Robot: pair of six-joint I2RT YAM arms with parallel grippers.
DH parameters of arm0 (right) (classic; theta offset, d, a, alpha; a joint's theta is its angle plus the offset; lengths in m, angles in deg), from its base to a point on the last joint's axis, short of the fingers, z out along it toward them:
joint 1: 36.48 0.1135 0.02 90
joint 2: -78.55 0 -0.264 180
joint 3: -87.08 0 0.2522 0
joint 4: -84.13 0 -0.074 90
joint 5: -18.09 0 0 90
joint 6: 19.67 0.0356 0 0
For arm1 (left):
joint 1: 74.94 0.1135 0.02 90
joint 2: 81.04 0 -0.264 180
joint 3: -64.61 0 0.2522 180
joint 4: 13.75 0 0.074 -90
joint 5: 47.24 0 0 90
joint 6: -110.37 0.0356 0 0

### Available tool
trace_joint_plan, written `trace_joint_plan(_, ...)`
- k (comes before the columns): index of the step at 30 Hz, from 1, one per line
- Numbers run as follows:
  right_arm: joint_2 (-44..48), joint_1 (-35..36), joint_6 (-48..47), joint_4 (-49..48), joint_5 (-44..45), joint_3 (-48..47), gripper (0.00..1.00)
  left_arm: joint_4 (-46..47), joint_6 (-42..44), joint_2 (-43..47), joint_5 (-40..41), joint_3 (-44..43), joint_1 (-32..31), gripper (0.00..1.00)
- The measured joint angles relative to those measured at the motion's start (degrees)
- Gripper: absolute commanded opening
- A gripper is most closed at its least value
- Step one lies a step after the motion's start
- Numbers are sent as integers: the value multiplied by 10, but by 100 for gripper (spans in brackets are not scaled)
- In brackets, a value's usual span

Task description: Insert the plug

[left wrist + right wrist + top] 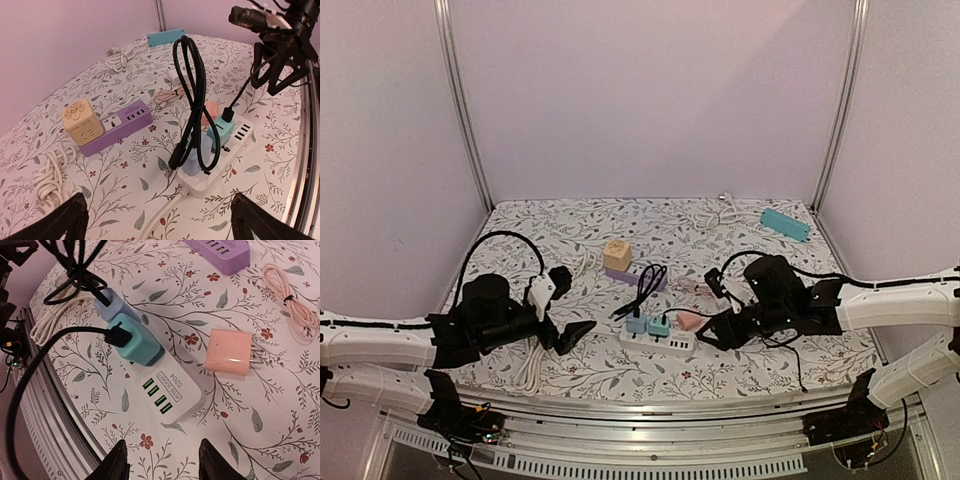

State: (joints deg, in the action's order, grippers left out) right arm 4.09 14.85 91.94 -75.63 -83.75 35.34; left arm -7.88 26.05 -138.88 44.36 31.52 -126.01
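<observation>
A white power strip [665, 343] [236, 146] [167, 390] lies near the table's front. A teal plug [660, 325] [223, 132] [137, 342] and a light blue plug [636, 324] [196, 156] [115, 307] stand in it, each with a black cable. A pink plug [689, 320] [212, 111] [230, 352] lies flat on the cloth beside the strip, prongs bare. My left gripper [570, 335] [160, 220] hangs wide open left of the strip, holding nothing. My right gripper [715, 335] [162, 462] hovers just off the strip's USB end, open and holding nothing.
A purple power strip [635, 275] [125, 120] [220, 250] with a yellow cube adapter [617, 254] [82, 121] lies behind. A white cable bundle [532, 365] [50, 172] lies front left. A coiled pink cable [290, 295] lies nearby, and a teal box [785, 224] sits back right.
</observation>
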Motion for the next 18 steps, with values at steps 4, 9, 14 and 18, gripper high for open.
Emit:
trace_joint_plan(4, -64, 0, 46, 13, 35, -11, 18, 6, -24, 26, -6, 30, 13, 98)
trace_joint_plan(9, -140, 0, 56, 26, 40, -54, 20, 7, -41, 48, -13, 45, 40, 98)
trace_joint_plan(14, -166, 1, 52, 25, 32, -75, 23, 16, -48, 56, -25, 52, 61, 96)
trace_joint_plan(18, -159, 11, 25, 25, 9, -73, 27, 24, -49, 56, -40, 60, 63, 96)
